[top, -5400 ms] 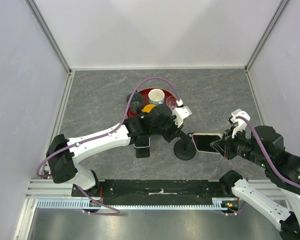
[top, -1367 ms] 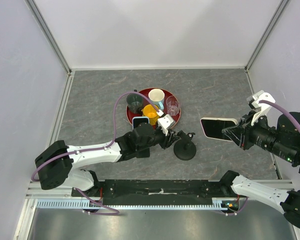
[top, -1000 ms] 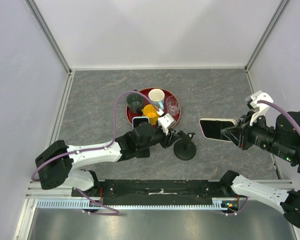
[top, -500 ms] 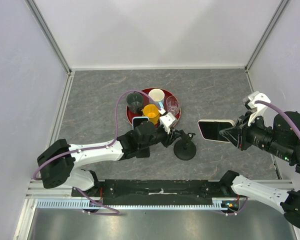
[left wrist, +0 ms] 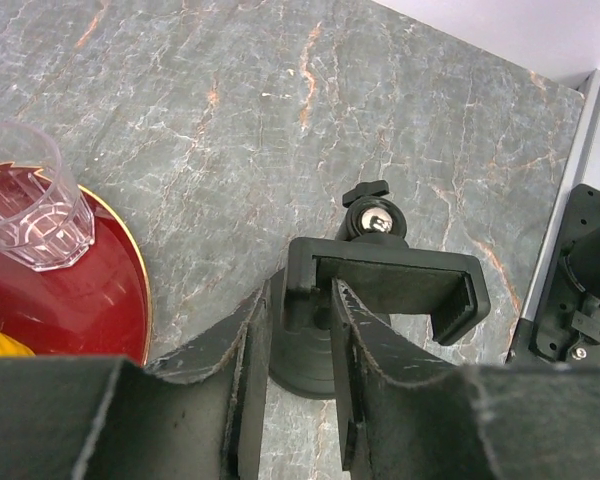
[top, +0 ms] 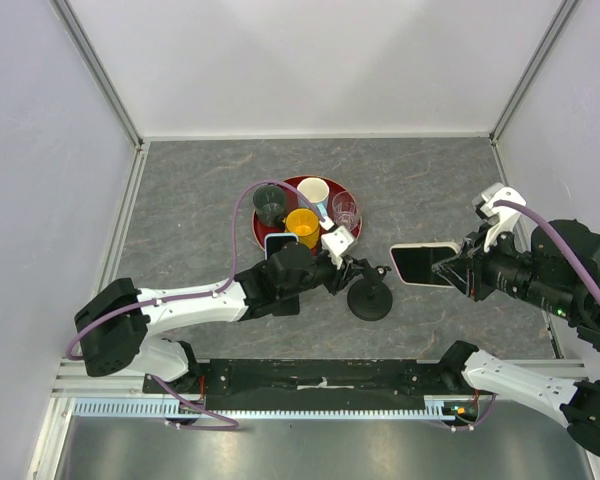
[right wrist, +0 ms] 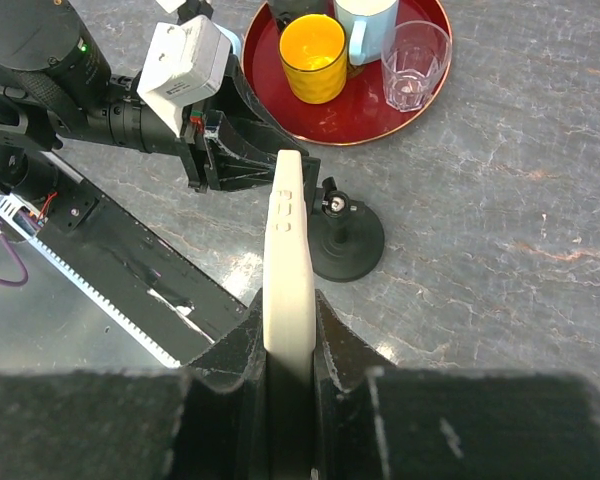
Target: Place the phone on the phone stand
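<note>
Over grey marbled table [top: 200,200], white-walled: right gripper [right wrist: 290,325] tight on phone [right wrist: 288,240], left gripper [left wrist: 301,300] closing on phone stand [left wrist: 395,275].

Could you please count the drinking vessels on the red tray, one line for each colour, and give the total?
Yellow cup: 1
White cup: 1
Dark cup: 1
Clear glass: 1
Total: 4, all standing on the red tray.
</note>
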{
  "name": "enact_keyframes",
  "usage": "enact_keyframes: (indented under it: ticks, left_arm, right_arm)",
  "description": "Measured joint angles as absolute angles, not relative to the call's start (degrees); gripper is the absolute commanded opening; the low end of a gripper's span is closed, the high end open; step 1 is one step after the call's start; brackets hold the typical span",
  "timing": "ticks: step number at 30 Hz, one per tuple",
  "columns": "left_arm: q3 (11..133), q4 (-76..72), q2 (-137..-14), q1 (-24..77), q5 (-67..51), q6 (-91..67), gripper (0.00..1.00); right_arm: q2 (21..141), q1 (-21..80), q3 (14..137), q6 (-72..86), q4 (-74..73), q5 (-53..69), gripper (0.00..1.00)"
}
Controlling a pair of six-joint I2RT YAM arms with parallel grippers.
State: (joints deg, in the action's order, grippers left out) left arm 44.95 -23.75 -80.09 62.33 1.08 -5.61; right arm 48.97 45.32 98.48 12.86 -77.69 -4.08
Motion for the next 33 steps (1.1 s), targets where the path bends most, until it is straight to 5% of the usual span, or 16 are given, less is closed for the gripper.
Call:
enact_keyframes:
  ticks: [11,23,33]
  left_arm:
    - [45.06,-23.31,-80.09,62.37,-0.75,-2.90,0.02]
    - [45.30,-22.70,-80.09,62.33,-2.37,-1.80,0.02]
    - [46.13,-20.86,-80.07,62.30,-6.57,0.03,0.02]
  right_arm:
    - [48.80,45.32,97.58,13.23,-77.23,-2.52,0.00]
    - [52.77,45.32,87.92,2.55,-76.47,3.55,0.00]
    - [53.41,45.28,78.19,-19.79,-69.89,22.98,0.00]
